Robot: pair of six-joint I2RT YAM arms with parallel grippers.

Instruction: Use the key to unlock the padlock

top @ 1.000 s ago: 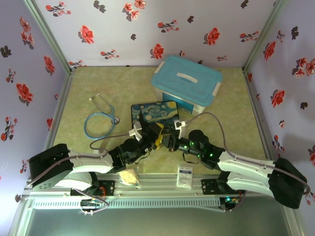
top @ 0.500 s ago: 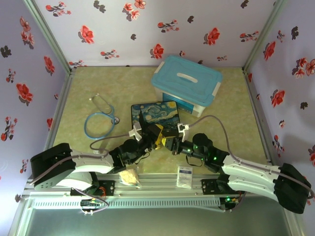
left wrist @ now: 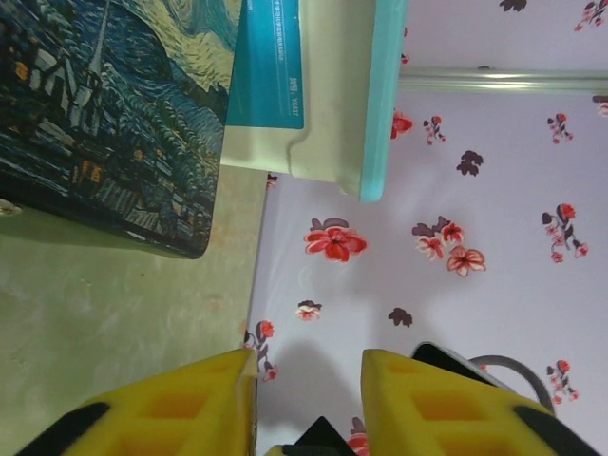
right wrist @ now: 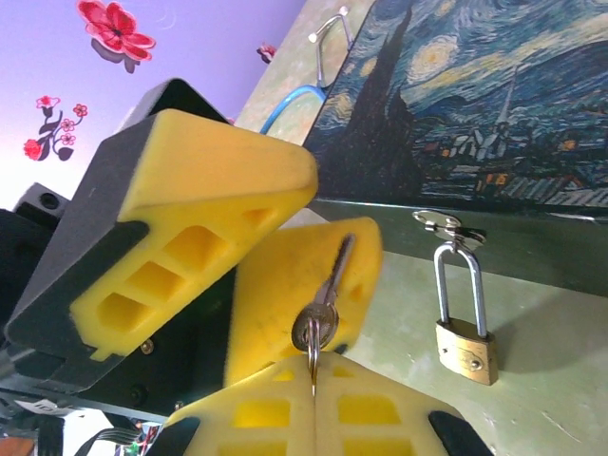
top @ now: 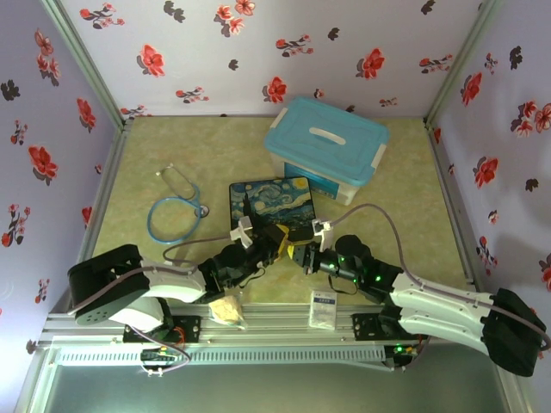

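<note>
Seen from above, left claw [top: 277, 239] and right claw [top: 298, 251] are brought tip to tip before the painted box [top: 271, 200]. The key [right wrist: 325, 290] is best passed squarely. At the left wrist, parted fingers are shown, nothing clamped. At the right wrist, the key is pinched in the closed right claw, and the padlock [right wrist: 465, 350] is hung at the box's clasp [right wrist: 442, 226].

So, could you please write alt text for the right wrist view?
The right arm's yellow fingers pinch the key by its ring, its blade lying against one of the left arm's parted fingers. To the right, the padlock sits with its shackle closed through the clasp of the painted box.
</note>
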